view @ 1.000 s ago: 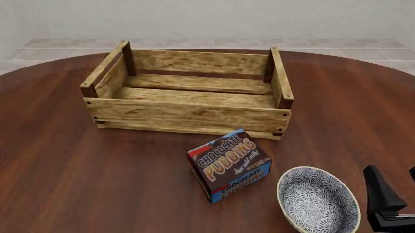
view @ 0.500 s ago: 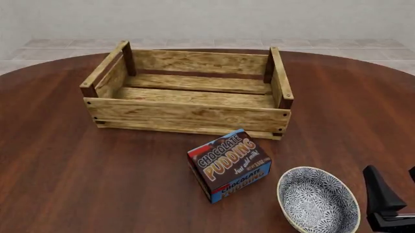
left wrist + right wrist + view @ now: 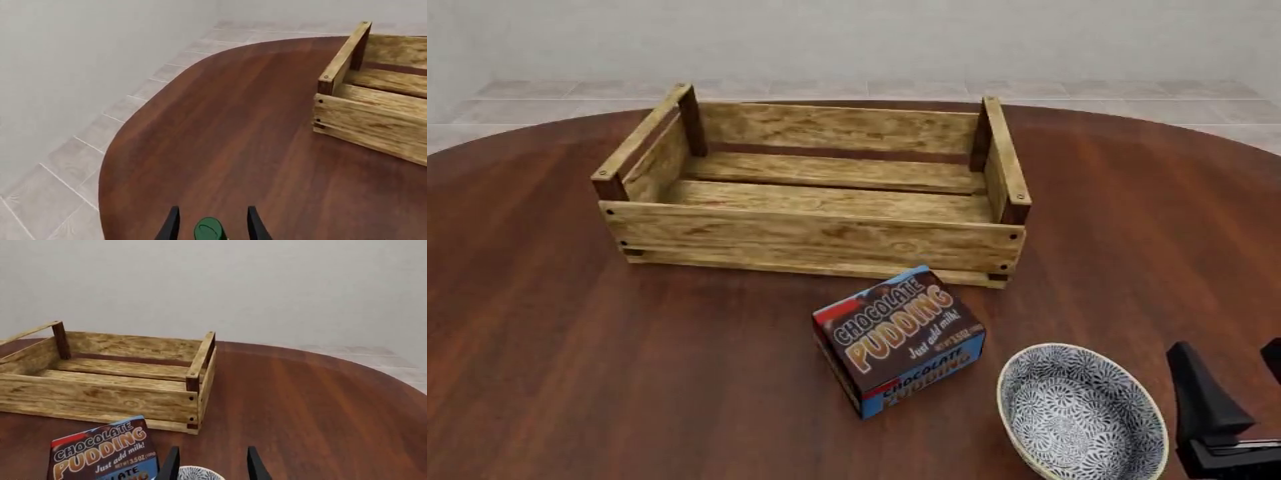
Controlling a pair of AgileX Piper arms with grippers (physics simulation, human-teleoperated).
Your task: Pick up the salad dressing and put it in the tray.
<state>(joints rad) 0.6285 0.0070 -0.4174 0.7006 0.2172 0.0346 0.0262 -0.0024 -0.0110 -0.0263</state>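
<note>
Of the salad dressing, only its round dark green cap (image 3: 209, 230) shows, in the left wrist view; its body is cut off by the frame edge, and the bottle is outside the front view. My left gripper (image 3: 212, 209) is open, with one finger on each side of the cap and a gap to both. The tray (image 3: 814, 240) is a light-wood slatted crate at the table's far middle, also seen as tray (image 3: 373, 125) and tray (image 3: 100, 400). My right gripper (image 3: 1230, 352) stands open at the near right, holding nothing.
A brown chocolate pudding box (image 3: 897, 340) lies just in front of the tray. A blue-white patterned bowl (image 3: 1081, 415) sits to its right, close beside my right gripper. The round table's left edge (image 3: 110, 165) curves past near my left gripper.
My right gripper has shifted very slightly left, toward the bowl, in the front view. The tray, box and bowl have not moved.
</note>
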